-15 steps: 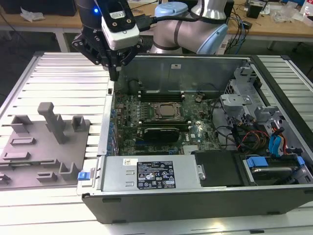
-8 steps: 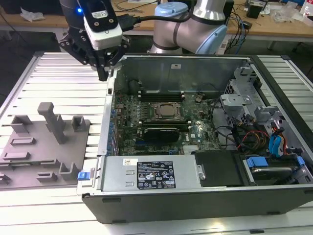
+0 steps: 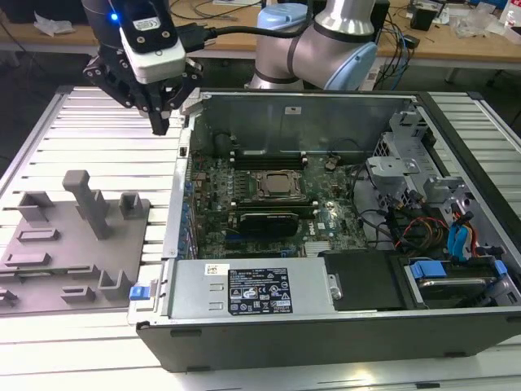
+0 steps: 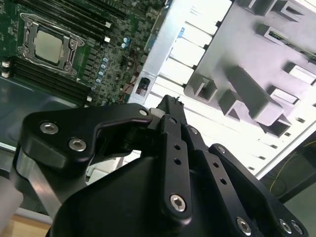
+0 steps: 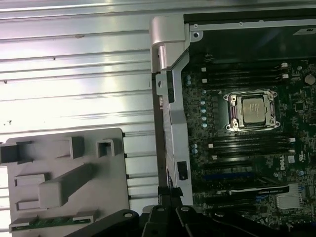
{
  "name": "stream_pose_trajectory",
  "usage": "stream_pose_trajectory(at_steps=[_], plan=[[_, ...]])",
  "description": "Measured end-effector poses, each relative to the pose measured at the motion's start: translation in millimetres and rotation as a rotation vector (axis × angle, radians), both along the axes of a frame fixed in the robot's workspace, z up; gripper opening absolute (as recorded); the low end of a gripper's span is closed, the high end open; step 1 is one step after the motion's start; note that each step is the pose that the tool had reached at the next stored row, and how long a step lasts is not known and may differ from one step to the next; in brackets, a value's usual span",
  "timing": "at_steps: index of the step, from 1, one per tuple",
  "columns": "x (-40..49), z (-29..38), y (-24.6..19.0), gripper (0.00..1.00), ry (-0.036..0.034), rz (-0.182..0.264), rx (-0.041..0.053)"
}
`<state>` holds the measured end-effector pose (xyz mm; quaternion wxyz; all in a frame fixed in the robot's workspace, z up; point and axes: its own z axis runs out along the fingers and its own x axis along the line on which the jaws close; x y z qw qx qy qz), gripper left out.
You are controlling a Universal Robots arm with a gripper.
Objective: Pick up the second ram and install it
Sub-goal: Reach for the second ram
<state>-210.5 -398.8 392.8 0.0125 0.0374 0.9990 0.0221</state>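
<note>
The second ram (image 5: 52, 220) is a thin green stick lying in a slot at the edge of the grey fixture tray (image 5: 106, 173); in the second wrist view the second ram (image 4: 277, 34) shows as a green strip in a far slot. My gripper (image 3: 160, 124) hangs above the gap between the tray and the open computer case (image 3: 181, 204), well away from the stick. Its black fingers (image 4: 170, 106) meet at a point, shut, with nothing between them. Dark memory slots (image 5: 247, 74) flank the processor socket (image 5: 253, 109) on the motherboard.
On the grey tray (image 3: 49, 273) at the exterior view's left stands an upright post (image 3: 88, 199) among low brackets. Inside the case lie a black card (image 3: 264, 218), a power supply (image 3: 252, 289), drive bays and cables (image 3: 440, 228). The ribbed metal table (image 3: 89, 114) lies beneath everything.
</note>
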Motion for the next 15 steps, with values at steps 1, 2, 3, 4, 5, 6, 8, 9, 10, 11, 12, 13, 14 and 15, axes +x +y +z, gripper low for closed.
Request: stream_pose_trajectory(at_steps=[1, 2, 3, 4, 5, 6, 8, 9, 10, 11, 12, 13, 14, 15], plan=[[-2.4, 0.0, 0.0, 0.11, 0.0, 0.0, 0.0], [-3.7, 0.0, 0.0, 0.11, -0.0001, 0.0, 0.0], [-7.8, -0.1, 0.0, 0.11, -0.0001, 0.0, 0.0], [-10.0, -0.2, 0.0, 0.11, -0.0001, 0.0, 0.0], [-11.4, -0.2, 0.0, 0.11, 0.0, 0.0, -0.0001], [-14.6, -0.2, 0.0, 0.11, 0.0001, 0.0, -0.0001], [-21.3, -0.3, 0.0, 0.11, -0.0001, 0.0, 0.0], [-23.2, -0.4, 0.0, 0.11, -0.0001, 0.0, 0.0], [-24.9, -0.4, 0.0, 0.11, 0.0, 0.0, 0.0], [-27.3, -0.4, 0.0, 0.11, -0.0001, 0.0, 0.0], [-30.6, -0.5, 0.0, 0.11, 0.0, 0.0, 0.0001], [-34.4, -0.6, 0.0, 0.11, -0.0001, 0.0, 0.0], [-38.2, -0.6, 0.0, 0.11, 0.0, 0.0, 0.0], [-39.5, -0.6, 0.0, 0.11, 0.0, 0.0, 0.0]])
